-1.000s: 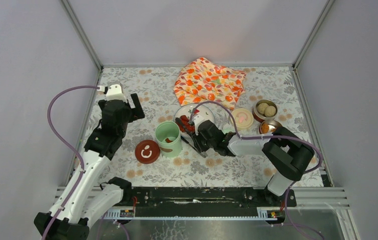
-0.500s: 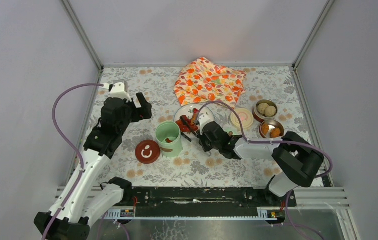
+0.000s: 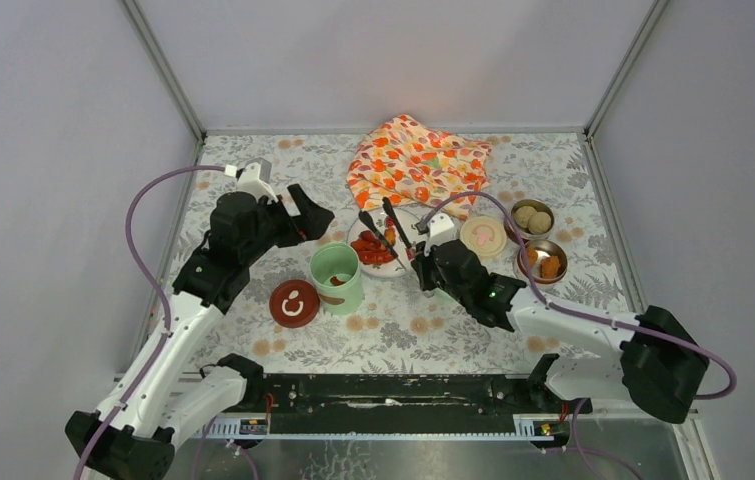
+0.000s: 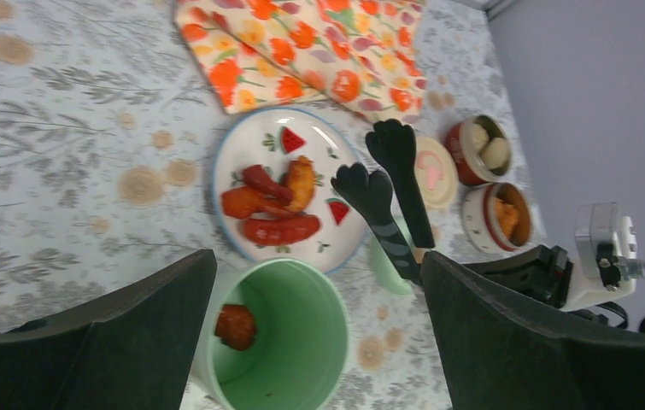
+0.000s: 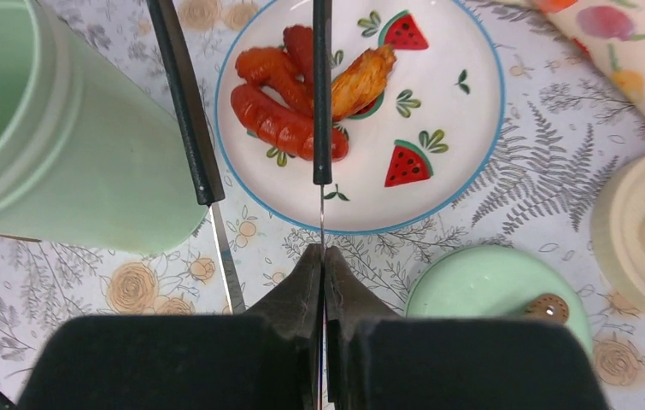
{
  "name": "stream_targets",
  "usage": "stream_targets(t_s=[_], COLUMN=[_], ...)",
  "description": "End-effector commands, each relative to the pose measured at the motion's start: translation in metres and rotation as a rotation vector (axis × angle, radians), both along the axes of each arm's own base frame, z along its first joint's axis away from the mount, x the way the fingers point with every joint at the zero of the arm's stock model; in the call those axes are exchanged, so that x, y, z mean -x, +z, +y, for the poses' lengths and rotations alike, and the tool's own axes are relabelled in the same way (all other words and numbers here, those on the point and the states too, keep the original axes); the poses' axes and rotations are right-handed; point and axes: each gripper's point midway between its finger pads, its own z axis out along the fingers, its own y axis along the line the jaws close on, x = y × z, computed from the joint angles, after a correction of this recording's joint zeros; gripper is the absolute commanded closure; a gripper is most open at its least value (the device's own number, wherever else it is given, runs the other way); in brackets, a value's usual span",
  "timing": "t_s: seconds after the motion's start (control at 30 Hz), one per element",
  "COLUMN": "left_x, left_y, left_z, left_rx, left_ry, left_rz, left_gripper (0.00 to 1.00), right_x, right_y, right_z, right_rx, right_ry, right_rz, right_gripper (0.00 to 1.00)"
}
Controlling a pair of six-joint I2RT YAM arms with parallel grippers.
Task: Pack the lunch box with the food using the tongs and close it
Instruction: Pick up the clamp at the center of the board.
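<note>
Black fingers of the right gripper [image 5: 323, 266] are pinched flat together on a thin metal strip of the tongs [image 5: 186, 102], near their joined end. From the wrist view only one arm seems to run between the pads. The other passes to their left, so the tongs stand splayed, tips over the plate [image 5: 464, 171] and its red sausages [image 5: 280, 124]. Just left stands the tall green pot [image 5: 45, 145], holding one red piece [image 4: 235, 326]. The green lid [image 5: 489, 290] lies just right of the gripper. The left gripper [image 4: 317, 282] hangs wide open and empty above the pot.

The risk, as I judge it, is that a grip on one arm cannot squeeze the tips together. The thin strip may also twist or slip out when pressed on food. A swing toward the pot could knock its wall, or meet the left gripper close above it.

Against one second ago, the right arm has lifted and its jaws have closed. The tongs, then low beside the pot, now point up across the plate. The left arm has swung in toward the pot.
</note>
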Motion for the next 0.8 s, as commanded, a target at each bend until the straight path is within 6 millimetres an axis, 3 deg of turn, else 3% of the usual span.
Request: stream_targets(t_s=[0.0,0.2,0.4,0.6,0.77], left_x=[0.003,0.009,0.004,0.001,-0.003], left_y=[0.038,0.049,0.048,0.053,0.049], left_z=[-0.03,-0.064,-0.093,-0.125,-0.141], left_rx=[0.188,0.318,0.442,0.497,0.52], left_ry=[-0.066,-0.122,-0.14,-0.191,-0.192], left_rz=[-0.068,-0.069,-0.062,-0.078,-0.074], left_gripper=[0.02,0.03,0.06,0.1,0.14], right_x=[-0.007,0.001,0.003,0.005,0.006], right_y=[0.042,0.086,0.121,0.14,0.141], right_z=[-0.01,-0.011,-0.006,-0.002,0.0], right_rx=[-0.092,-0.198,-0.268,-0.308,-0.312], right_ry=[-0.09,-0.077,-0.036,-0.008,-0.001], right_rz=[-0.059,-0.097,-0.153,-0.176,-0.175], right_gripper=[1.0,1.0,1.0,1.0,1.0])
